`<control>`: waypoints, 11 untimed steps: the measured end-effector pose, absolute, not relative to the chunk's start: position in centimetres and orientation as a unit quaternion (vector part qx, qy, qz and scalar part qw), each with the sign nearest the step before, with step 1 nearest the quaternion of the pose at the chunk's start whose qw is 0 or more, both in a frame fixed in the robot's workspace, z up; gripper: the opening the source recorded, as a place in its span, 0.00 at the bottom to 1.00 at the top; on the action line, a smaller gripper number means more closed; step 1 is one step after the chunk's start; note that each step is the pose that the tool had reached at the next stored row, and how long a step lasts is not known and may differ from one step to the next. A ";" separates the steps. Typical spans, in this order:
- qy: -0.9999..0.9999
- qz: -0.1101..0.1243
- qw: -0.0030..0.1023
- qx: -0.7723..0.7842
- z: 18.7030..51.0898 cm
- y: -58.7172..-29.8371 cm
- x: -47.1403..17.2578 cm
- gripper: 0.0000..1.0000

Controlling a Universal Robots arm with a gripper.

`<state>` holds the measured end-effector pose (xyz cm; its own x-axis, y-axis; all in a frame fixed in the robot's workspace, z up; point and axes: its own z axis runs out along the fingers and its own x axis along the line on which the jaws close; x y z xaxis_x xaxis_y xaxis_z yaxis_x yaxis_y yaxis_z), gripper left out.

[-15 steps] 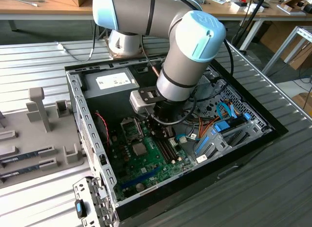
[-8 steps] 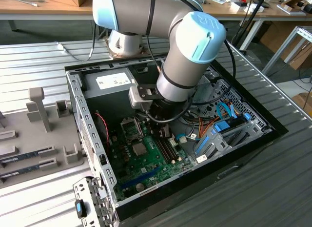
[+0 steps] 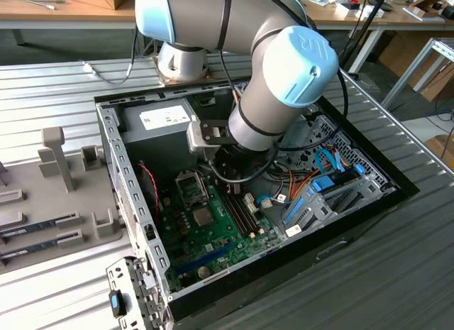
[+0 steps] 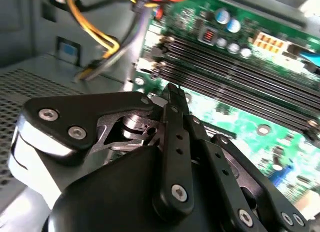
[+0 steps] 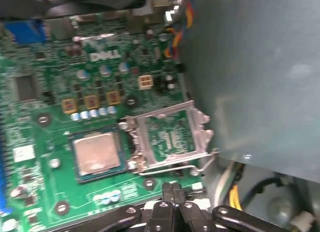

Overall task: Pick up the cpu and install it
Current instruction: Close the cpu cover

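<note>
Your gripper (image 5: pixel 172 192) is filling the bottom edge of the first wrist view, its fingers pressed together and holding nothing. Just above it you are seeing the cpu (image 5: pixel 96 153) sitting in its socket on the green motherboard (image 5: pixel 40 97), left of centre, with the hinged metal retention frame (image 5: pixel 170 137) standing open beside it. In the exterior view, your arm (image 3: pixel 277 89) is reaching down into the open computer case (image 3: pixel 113 152)

Ribbed grey metal worktop (image 3: pixel 57 89) under open computer case (image 3: pixel 369 202); wooden benches (image 3: pixel 64 7) behind case, cluttered with boxes, cables; grey plastic fixture tray (image 3: pixel 64 195) beside case at exterior view's left; dark floor beyond benches; even indoor light
</note>
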<state>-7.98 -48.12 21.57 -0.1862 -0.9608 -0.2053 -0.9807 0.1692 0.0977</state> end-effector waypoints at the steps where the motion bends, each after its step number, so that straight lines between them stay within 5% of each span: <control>1: 0.765 0.108 0.052 -0.633 21.6 -48.1 -8.0 0.11; 11: 0.804 0.111 0.064 -0.581 21.3 -48.1 -8.0 0.11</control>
